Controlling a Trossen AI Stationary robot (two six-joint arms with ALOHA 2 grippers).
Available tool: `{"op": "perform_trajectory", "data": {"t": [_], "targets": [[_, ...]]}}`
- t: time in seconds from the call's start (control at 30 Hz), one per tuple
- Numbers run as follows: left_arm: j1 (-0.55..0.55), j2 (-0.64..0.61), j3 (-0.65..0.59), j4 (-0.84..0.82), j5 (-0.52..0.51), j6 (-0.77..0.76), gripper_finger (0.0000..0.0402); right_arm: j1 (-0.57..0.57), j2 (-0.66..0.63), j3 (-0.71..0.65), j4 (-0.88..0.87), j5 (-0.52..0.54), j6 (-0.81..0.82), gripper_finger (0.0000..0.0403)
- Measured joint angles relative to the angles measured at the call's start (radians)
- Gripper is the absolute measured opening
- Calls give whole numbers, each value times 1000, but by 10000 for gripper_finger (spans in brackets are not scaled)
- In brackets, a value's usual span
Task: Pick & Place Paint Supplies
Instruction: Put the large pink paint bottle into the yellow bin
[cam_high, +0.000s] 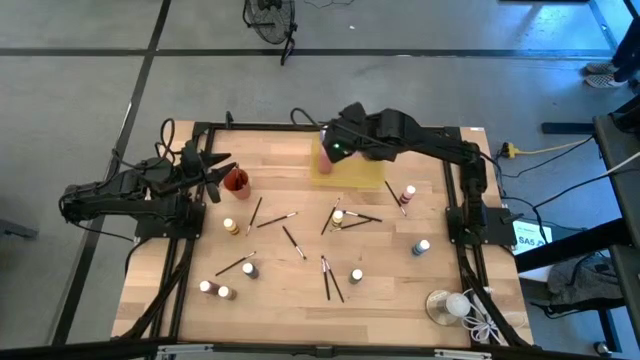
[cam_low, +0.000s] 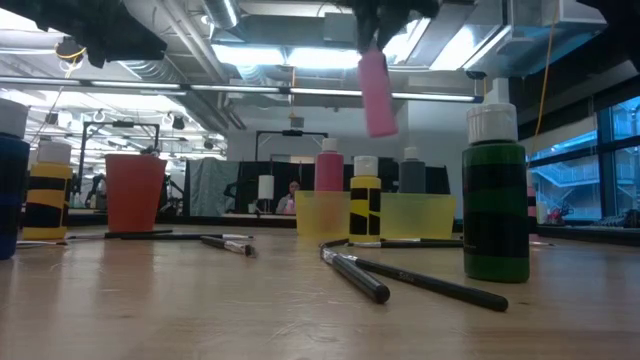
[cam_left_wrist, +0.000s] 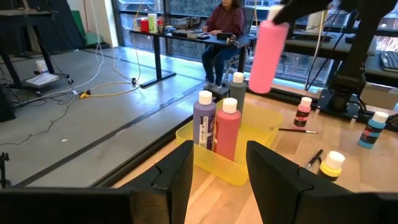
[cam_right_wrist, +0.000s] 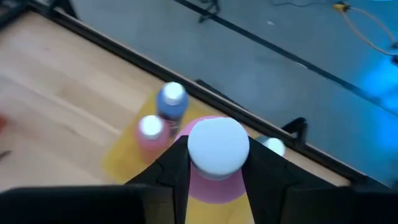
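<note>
My right gripper (cam_high: 332, 146) is shut on a pink white-capped paint bottle (cam_low: 377, 92), high above the left end of the yellow tray (cam_high: 362, 172) at the table's far edge. Inside the tray stand a purple bottle (cam_left_wrist: 204, 124), a pink one (cam_left_wrist: 227, 132) and a grey one (cam_left_wrist: 237, 87). More small bottles (cam_high: 422, 247) and thin dark paintbrushes (cam_high: 331, 279) lie scattered over the wooden table. My left gripper (cam_left_wrist: 217, 158) waits open near the table's left edge, beside a red cup (cam_high: 237, 183), with nothing between its fingers. My right gripper pinches the pink bottle between its two fingers (cam_right_wrist: 176, 163) by its white cap (cam_right_wrist: 217, 145). The fingers come slanting down from above. The bottle hangs below them, tilted, clear of the tray and of the bottles in it.
A clear round dish with a white ball and cord (cam_high: 452, 305) sits at the near right corner. A green bottle (cam_low: 494, 195) and two brushes (cam_low: 358, 275) lie near the front edge. A person sits at a desk (cam_left_wrist: 219, 28) beyond the table.
</note>
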Motion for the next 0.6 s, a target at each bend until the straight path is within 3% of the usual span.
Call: {"op": "perform_trajectory", "data": {"t": [0.2,0.37,0.6], "targets": [[0,0,0,-21,46,-2,143,-59,0,-102,24,-14,-3,116],[0,0,0,-30,47,-2,143,-78,1,-206,179,-18,-47,116],[0,0,0,-48,46,-14,143,-84,1,-240,273,28,-90,116]]}}
